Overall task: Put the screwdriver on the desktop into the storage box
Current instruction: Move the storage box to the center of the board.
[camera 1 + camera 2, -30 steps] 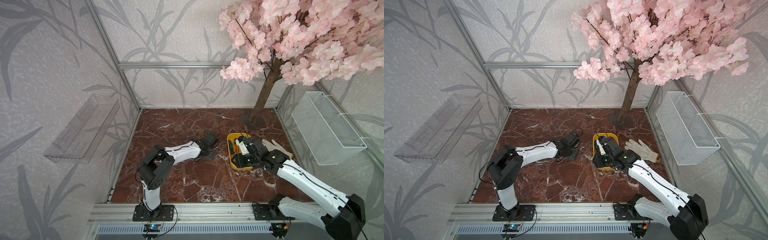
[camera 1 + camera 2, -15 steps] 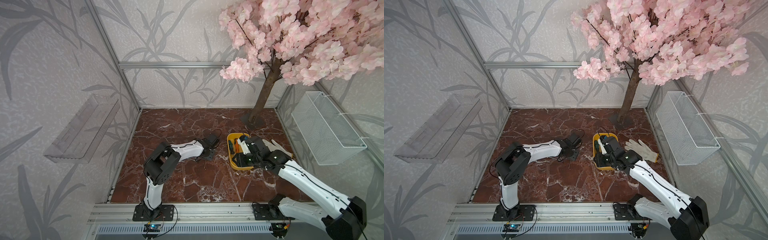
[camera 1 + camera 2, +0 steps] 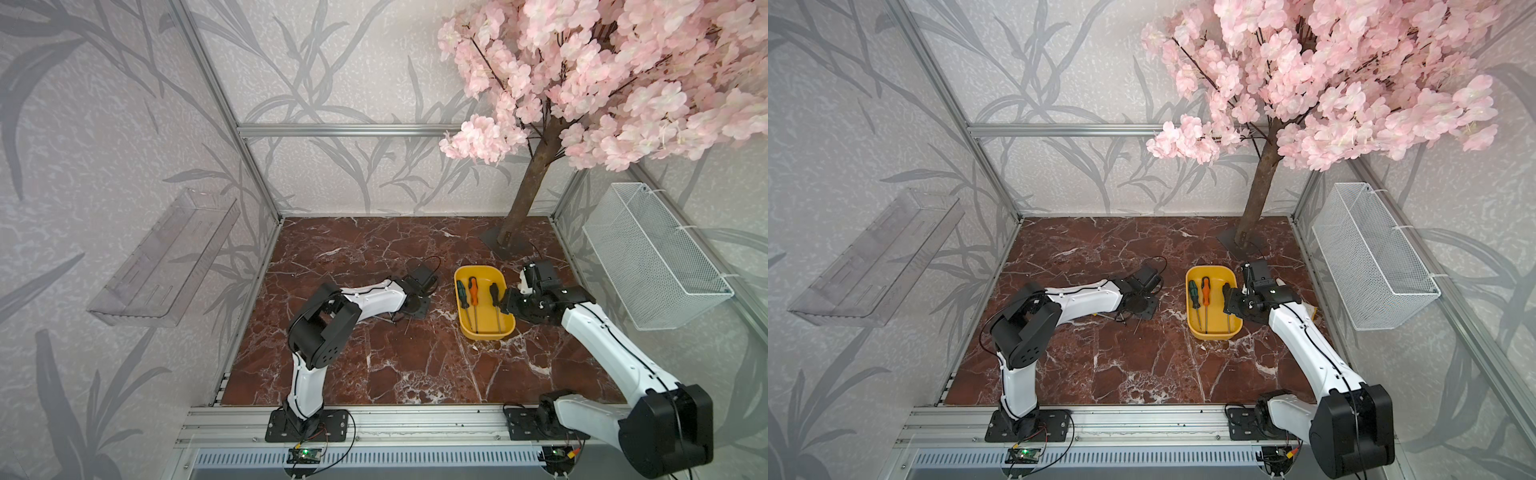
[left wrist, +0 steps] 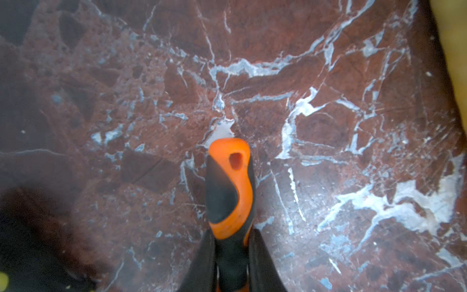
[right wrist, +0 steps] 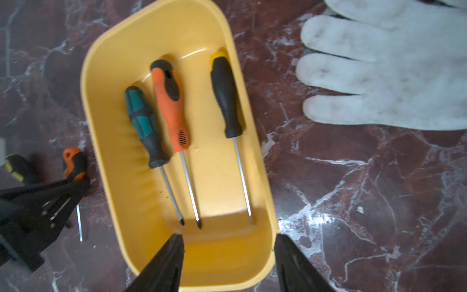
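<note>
Found the left fingers (image 4: 202, 263) clamped on the handle of the orange-and-black screwdriver (image 4: 228, 192), low at the desk (image 4: 328, 126) and just beside the storage box (image 5: 106, 126). Found the right fingers (image 5: 161, 265) parted, gripping nothing, above the box's end, with three other screwdrivers (image 5: 171, 106) lying inside.

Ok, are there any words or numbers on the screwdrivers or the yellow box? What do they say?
No text can be read anywhere.
The green screwdriver, orange screwdriver and black screwdriver in the storage box: no lettering.
The held screwdriver in the left gripper: none.
The glove: none.
The circuit board with the green light: too small to read.
</note>
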Tool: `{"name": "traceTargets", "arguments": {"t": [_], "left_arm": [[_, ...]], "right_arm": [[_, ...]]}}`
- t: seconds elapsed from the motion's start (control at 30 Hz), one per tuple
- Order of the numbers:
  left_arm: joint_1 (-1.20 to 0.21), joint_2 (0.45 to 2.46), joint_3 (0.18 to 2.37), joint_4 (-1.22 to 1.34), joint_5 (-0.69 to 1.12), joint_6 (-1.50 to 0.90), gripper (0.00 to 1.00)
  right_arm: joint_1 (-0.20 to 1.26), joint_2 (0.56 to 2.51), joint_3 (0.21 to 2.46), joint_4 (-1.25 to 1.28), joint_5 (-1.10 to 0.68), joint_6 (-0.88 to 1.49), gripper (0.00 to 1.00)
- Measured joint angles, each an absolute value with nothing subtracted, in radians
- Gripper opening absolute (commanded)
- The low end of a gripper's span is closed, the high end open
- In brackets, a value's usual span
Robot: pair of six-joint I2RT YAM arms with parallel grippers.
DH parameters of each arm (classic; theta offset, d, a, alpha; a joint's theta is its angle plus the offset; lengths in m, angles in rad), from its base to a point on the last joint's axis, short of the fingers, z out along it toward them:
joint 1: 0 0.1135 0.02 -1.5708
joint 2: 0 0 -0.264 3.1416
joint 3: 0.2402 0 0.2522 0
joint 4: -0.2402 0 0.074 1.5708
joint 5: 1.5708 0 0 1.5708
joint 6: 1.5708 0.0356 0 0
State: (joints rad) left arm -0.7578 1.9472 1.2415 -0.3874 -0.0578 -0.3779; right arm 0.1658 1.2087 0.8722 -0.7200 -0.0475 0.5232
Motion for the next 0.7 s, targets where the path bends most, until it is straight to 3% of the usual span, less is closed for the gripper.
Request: {"name": "traceTargets", "arguments": {"t": [0.3,0.5,0.7], "left_arm": [[-0.757,1.842,1.161,-0.380,-0.020,-0.428,0.00],[-0.757,1.715,1.136,-0.379,-0.016,-0.458,0.00],[-0.757,1.625,1.136,-0.363,-0.002,-0.490,0.00]], "right_arm": [[0.122,1.379,0.874,-0.696,-0.050,0.499,0.50],[0.136,1.414,0.874,-0.651,-0.083,0.476,0.29],[0.249,1.494,0.892,-0.631,-0.081,0.458,0.06]]}}
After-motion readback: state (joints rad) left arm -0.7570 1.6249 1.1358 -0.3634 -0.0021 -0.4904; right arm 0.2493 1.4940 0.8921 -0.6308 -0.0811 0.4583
